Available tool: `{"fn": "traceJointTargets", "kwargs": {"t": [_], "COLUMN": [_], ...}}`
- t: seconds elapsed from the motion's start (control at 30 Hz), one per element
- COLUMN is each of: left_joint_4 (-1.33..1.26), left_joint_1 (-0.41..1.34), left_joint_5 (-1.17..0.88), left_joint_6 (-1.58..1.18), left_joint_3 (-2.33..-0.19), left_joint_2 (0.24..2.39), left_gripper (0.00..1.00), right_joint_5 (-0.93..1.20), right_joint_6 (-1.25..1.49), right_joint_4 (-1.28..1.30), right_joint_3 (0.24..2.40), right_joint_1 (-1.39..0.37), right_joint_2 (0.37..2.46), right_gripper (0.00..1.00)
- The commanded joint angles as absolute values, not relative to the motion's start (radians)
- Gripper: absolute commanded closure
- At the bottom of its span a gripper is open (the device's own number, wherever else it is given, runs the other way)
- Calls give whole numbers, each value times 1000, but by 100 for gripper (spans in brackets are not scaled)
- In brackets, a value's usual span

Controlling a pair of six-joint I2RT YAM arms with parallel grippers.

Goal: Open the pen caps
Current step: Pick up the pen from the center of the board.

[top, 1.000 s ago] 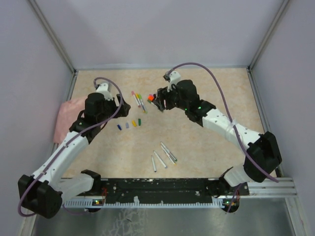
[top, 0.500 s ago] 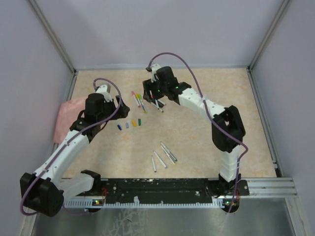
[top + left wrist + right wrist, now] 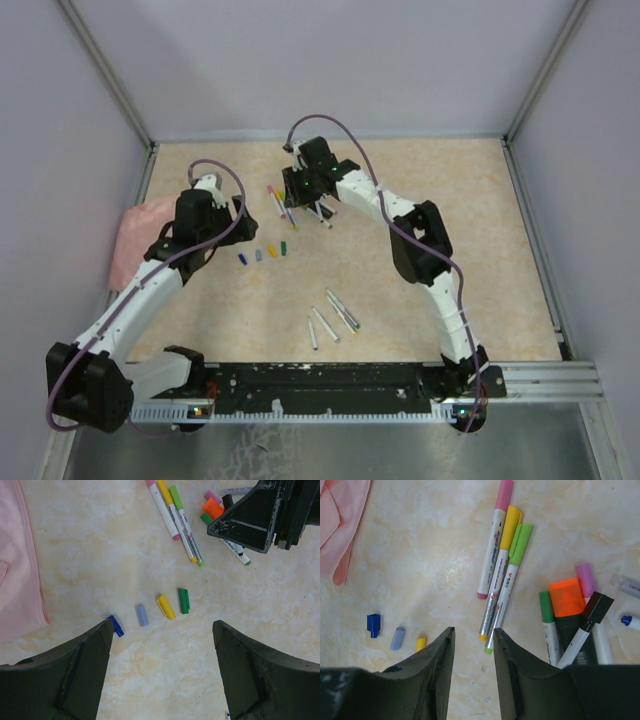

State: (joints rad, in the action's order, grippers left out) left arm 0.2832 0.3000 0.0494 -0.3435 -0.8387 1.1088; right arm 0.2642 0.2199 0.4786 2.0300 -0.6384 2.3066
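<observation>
**A:** Right gripper (image 3: 472, 642) swung toward the pink cloth (image 3: 20, 570)?

**B:** Yes. Just off the cloth, the left gripper (image 3: 162, 630) gapes empty over the loose caps (image 3: 166, 606). Farther off, three capped pens (image 3: 500, 580) run lengthwise from the right gripper's half-closed, empty fingers, caps at the far ends.

Tiny print along the pens (image 3: 495, 585), too blurred for legibility
</observation>
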Motion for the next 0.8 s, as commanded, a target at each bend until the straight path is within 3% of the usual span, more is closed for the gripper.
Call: {"fn": "traceJointTargets", "kwargs": {"t": [0.0,0.77], "left_joint_4": [264,186], "left_joint_1": [292,278], "left_joint_5": [75,57], "left_joint_6": [-336,-298], "left_joint_3": [-854,-907], "left_joint_2": [1130,1221], "left_gripper": [15,15], "right_joint_5": [290,254], "right_joint_6": [241,249], "right_joint_4": [505,548], "right_joint_3": [2123,2186], "right_joint_1": [-634,-635], "right_joint_2": [2345,2463], "right_gripper": [65,70]}}
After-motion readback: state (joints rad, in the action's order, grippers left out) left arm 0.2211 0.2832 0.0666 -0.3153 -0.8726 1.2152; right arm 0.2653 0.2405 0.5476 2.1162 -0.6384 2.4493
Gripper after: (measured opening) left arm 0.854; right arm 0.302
